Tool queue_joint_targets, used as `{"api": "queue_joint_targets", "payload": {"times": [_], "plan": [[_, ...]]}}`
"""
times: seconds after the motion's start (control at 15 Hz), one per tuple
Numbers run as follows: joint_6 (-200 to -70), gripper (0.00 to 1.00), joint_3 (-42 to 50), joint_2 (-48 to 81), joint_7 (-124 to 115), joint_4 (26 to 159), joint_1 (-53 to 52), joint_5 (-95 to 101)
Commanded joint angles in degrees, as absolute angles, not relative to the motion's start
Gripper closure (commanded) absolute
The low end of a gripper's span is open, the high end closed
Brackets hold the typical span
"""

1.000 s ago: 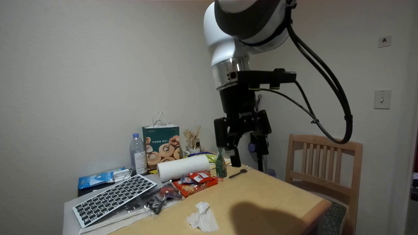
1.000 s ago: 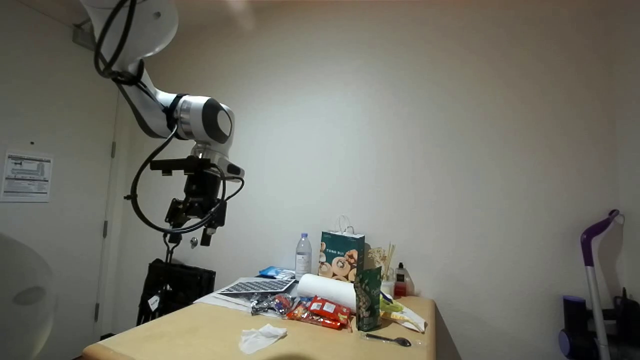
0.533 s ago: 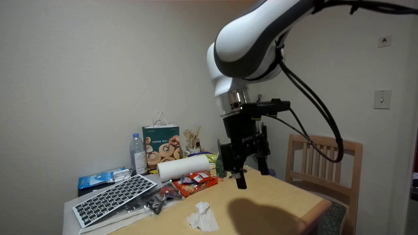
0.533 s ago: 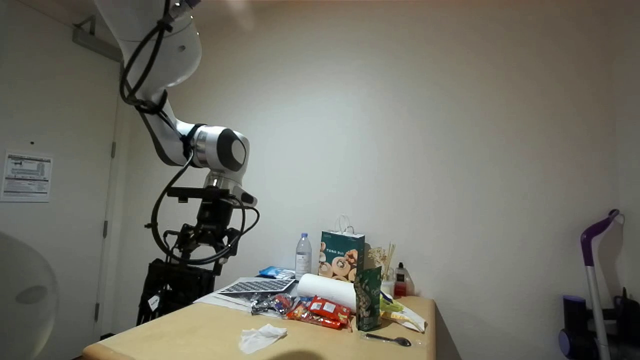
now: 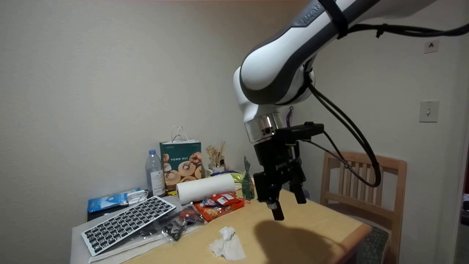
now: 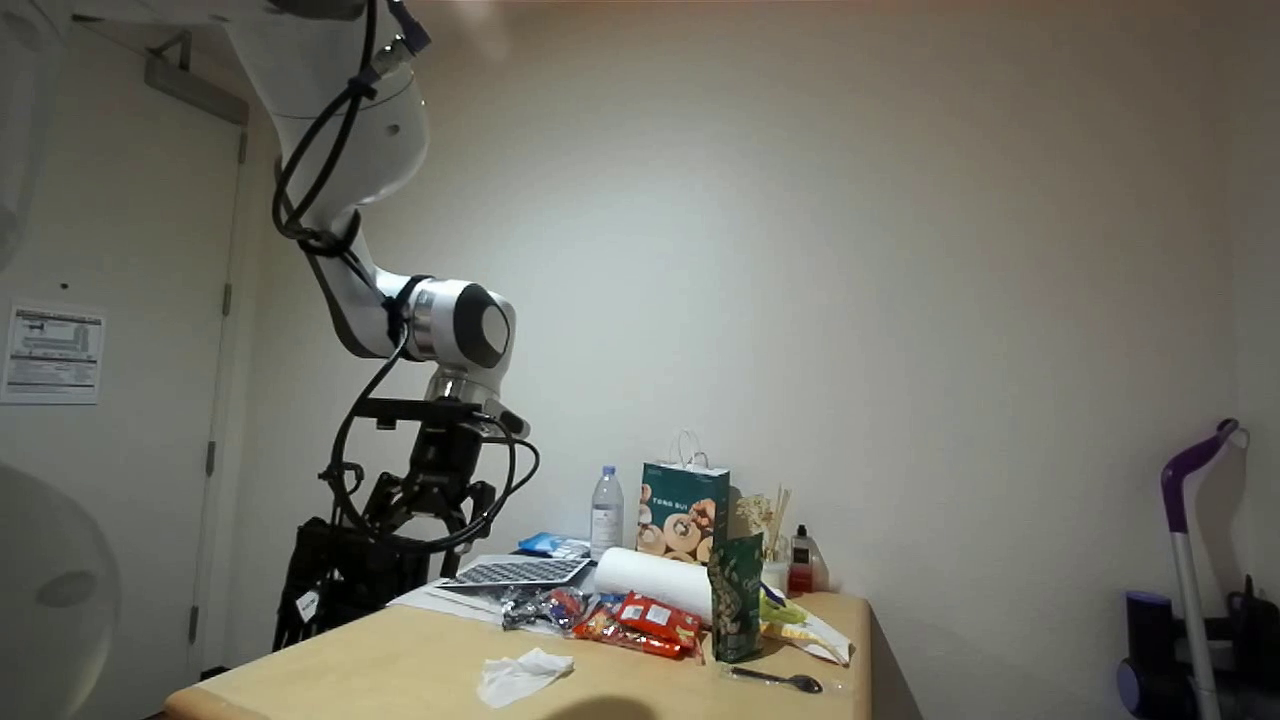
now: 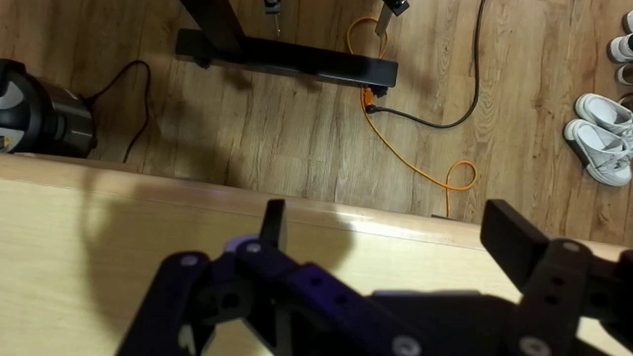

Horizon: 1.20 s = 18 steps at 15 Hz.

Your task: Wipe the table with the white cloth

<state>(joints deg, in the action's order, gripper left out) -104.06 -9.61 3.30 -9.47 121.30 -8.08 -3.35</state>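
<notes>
The white cloth [image 5: 229, 247] should be light and limp, though its thickness is hard to judge; pinch its raised crumple [image 5: 227, 233]. The fingers [image 7: 509, 238] stand wide apart.

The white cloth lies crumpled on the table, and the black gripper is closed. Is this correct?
Not quite: the gripper is open, as the wrist view shows its fingers wide apart. The white cloth does lie crumpled on the table.
</notes>
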Motion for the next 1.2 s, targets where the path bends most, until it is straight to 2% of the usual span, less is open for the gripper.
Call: {"api": "queue_joint_targets", "payload": {"times": [0.0, 0.47, 0.53, 1.13], "plan": [[-110.7, 0.0, -9.9, 5.0, -11.6, 122.0, -9.3, -4.4], [-125.7, 0.0, -10.7, 20.9, -22.4, 114.1, -14.8, -4.8], [-124.4, 0.0, -10.4, 16.6, -19.2, 117.8, -14.3, -4.1], [-129.1, 0.0, -7.3, 21.5, -26.2, 112.6, -15.8, -1.4]]}}
